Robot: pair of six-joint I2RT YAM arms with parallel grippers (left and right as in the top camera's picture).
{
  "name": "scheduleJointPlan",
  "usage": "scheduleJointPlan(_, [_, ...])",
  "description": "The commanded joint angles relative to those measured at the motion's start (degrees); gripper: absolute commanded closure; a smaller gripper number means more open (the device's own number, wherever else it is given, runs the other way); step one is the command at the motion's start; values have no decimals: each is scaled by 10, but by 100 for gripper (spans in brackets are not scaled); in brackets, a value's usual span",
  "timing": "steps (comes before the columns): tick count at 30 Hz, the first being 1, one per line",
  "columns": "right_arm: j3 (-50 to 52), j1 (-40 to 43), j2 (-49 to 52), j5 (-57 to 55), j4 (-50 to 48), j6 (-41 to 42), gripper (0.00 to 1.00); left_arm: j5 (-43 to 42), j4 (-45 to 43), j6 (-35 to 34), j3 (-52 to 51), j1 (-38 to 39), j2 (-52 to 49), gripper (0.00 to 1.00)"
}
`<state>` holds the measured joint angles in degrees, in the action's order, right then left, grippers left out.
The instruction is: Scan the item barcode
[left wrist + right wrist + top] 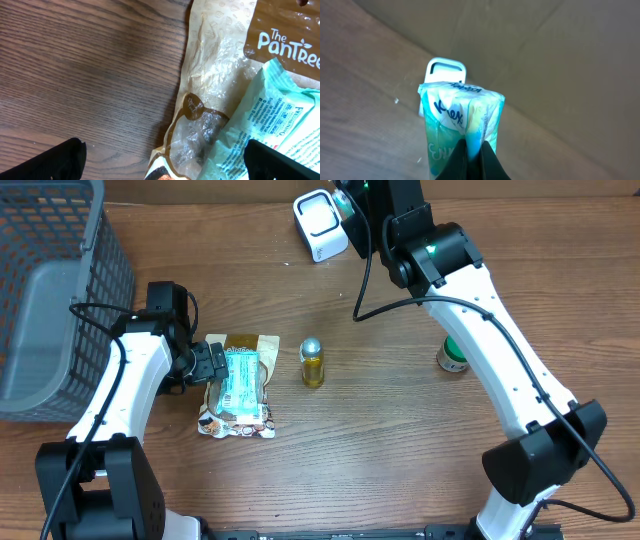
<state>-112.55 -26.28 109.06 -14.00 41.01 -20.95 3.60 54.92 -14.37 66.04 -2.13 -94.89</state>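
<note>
Brown pouch: white lettering reads "The PanTree", cut off at the right edge of the left wrist view.
Mint-green wrapper: small dark print, too blurred to read.
Tissue pack: blue script beginning "Kle"; the remainder is illegible.

Brown wood-grain desk, grey plastic mesh basket at left edge, white barcode scanner at back, brown snack pouch lying flat, small yellow silver-capped bottle beside it, green-and-white container further right
</note>
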Motion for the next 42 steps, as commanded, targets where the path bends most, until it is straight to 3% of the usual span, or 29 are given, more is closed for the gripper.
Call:
scheduleJointPlan(1, [-10,-1,32,-12,-29,-37,96,-5,1,7,9,2,-2,1])
scheduleJointPlan(9, [-10,-7,97,-15,-110,-132,96,-5,1,7,9,2,-2,1])
scheduleJointPlan(18, [-10,-7,141,-14,-186,-158,96,-5,1,7,9,2,-2,0])
scheduleJointPlan(27, [-10,-7,177,-14,-257,-285,96,-4,1,7,9,2,-2,0])
scheduleJointPlan(42, [-10,-7,245,-19,-377,-290,96,-5,1,7,9,2,-2,0])
